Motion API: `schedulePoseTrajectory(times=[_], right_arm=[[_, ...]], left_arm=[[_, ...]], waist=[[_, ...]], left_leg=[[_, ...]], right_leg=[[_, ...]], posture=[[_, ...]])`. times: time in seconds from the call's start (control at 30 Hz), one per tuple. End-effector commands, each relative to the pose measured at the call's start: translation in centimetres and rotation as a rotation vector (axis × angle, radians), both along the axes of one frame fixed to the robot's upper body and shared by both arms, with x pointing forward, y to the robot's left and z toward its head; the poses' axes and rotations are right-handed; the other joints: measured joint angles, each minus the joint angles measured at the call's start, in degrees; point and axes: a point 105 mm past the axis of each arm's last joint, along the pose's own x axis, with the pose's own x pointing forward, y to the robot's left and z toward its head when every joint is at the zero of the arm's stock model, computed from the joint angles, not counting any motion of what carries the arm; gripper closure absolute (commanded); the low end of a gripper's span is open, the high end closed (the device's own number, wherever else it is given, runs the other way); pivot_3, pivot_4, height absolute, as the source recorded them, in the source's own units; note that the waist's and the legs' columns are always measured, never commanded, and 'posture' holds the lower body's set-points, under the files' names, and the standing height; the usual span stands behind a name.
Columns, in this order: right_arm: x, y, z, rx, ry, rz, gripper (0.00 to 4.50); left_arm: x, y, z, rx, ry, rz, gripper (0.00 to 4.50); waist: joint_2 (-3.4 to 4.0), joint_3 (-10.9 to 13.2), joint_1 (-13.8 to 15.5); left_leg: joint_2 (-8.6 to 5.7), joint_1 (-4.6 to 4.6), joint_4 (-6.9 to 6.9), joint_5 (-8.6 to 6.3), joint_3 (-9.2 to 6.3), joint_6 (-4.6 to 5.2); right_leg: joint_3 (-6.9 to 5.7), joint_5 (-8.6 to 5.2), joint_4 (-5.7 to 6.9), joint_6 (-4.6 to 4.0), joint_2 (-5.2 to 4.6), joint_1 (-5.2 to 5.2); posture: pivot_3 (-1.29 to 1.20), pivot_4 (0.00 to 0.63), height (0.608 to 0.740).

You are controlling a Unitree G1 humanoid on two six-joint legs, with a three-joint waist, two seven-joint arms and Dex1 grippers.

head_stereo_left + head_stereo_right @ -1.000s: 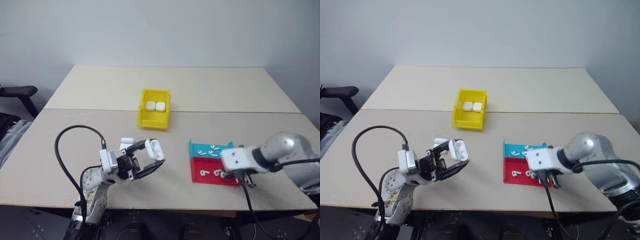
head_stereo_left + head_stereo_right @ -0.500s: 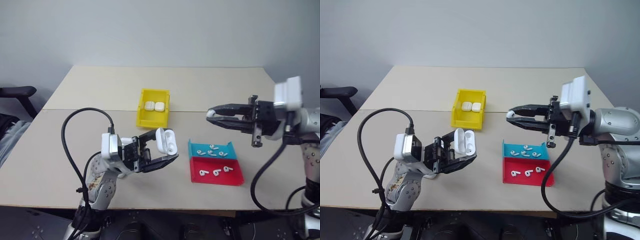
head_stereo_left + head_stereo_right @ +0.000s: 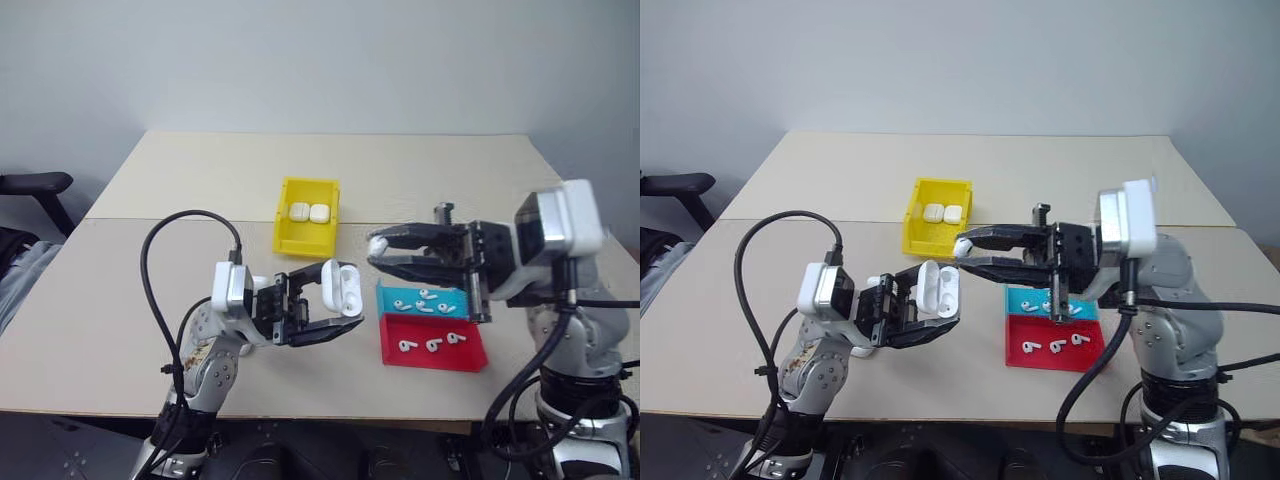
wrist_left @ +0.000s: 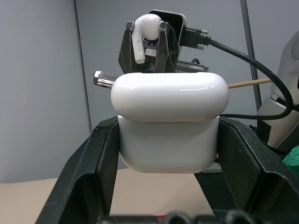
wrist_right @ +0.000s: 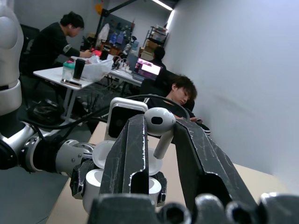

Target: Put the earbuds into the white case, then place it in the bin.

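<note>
Since the earlier frame, the right tool (image 3: 378, 251) has swung leftward, pinching a glossy white stemmed earbud (image 5: 160, 123) just beside the lid-open white rounded case (image 3: 338, 288) clamped in the left tool (image 3: 341, 305), above the beige surface (image 3: 120, 300).

A beige table (image 3: 120, 310) carries the yellow bin (image 3: 307, 240), teal tray (image 3: 400, 298) and red tray (image 3: 470, 355)

Two head cameras look forward and down over the same desk (image 3: 120, 300) from slightly offset positions. Each wrist camera sits close behind its own hand, facing the other hand.
</note>
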Motion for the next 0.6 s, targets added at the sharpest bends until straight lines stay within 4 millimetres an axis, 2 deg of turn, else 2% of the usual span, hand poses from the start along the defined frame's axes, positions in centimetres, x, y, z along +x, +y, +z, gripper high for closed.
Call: schedulePoseTrajectory(times=[0.03, 0.33, 0.6], right_arm=[[-0.3, 0.3, 0.1, 0.0, -0.066, 0.017, 3.81], [0.5, 0.9, -1.5, -0.055, -0.077, 0.007, 3.81], [1.1, 1.1, -1.9, -0.064, -0.073, -0.007, 3.81]], left_arm=[[-0.4, -0.3, 0.6, -0.003, -0.032, -0.014, 1.68], [-0.4, -0.4, 0.5, 0.005, -0.039, -0.007, 1.68], [-0.3, -0.5, 0.6, -0.002, -0.045, 0.003, 1.68]], waist=[[0.0, 0.0, 0.0], [0.0, 0.0, 0.01], [0.0, 0.0, 0.02]], left_leg=[[0.0, 0.01, 0.0, 0.0, 0.01, 0.0], [0.0, 0.0, 0.0, 0.0, 0.03, 0.0], [0.0, 0.0, 0.0, 0.0, 0.06, 0.0]], right_leg=[[0.0, 0.0, 0.0, 0.0, 0.0, 0.0], [0.0, 0.0, 0.0, 0.0, 0.0, 0.0], [-0.01, 0.0, -0.01, 0.0, 0.0, 0.0]], posture=[[0.0, 0.15, 0.74], [0.0, 0.15, 0.74], [0.0, 0.15, 0.74]])
